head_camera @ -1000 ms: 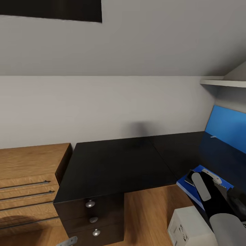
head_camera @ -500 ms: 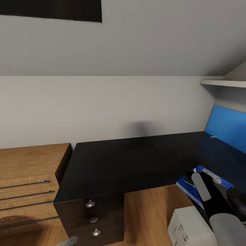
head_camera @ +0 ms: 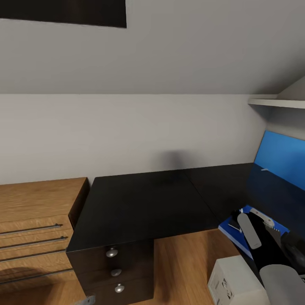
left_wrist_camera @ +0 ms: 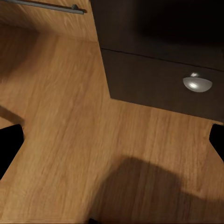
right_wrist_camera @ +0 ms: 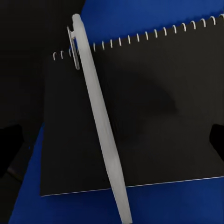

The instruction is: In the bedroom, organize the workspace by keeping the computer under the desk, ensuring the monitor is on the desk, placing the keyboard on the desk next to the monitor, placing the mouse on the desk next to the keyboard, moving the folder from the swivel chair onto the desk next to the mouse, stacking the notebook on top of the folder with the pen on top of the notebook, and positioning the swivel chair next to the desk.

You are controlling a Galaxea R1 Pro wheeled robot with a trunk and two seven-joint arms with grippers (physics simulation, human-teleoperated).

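Observation:
In the right wrist view the thin white pen [right_wrist_camera: 99, 116] lies slanted on the dark spiral-bound notebook [right_wrist_camera: 158, 121], which rests on the blue folder [right_wrist_camera: 140, 18]. My right gripper [right_wrist_camera: 112, 140] hovers above them, open, with its fingertips wide to either side and nothing held. From the head, the folder [head_camera: 231, 235] sits on the glossy black desk [head_camera: 144, 203] at the lower right, mostly hidden by my right arm [head_camera: 262, 250]. The white computer [head_camera: 231, 279] stands on the floor below. My left gripper [left_wrist_camera: 114, 140] is open above the wood floor.
A light wood drawer unit [head_camera: 34, 224] adjoins the desk's left end. Black desk drawers with silver knobs [left_wrist_camera: 197, 82] face my left gripper. A blue back panel [head_camera: 281, 159] and a white shelf [head_camera: 275, 103] stand at the right.
My right gripper has shifted slightly above the notebook. The left gripper's tip has sunk lower at the head view's bottom edge. Nothing else has moved.

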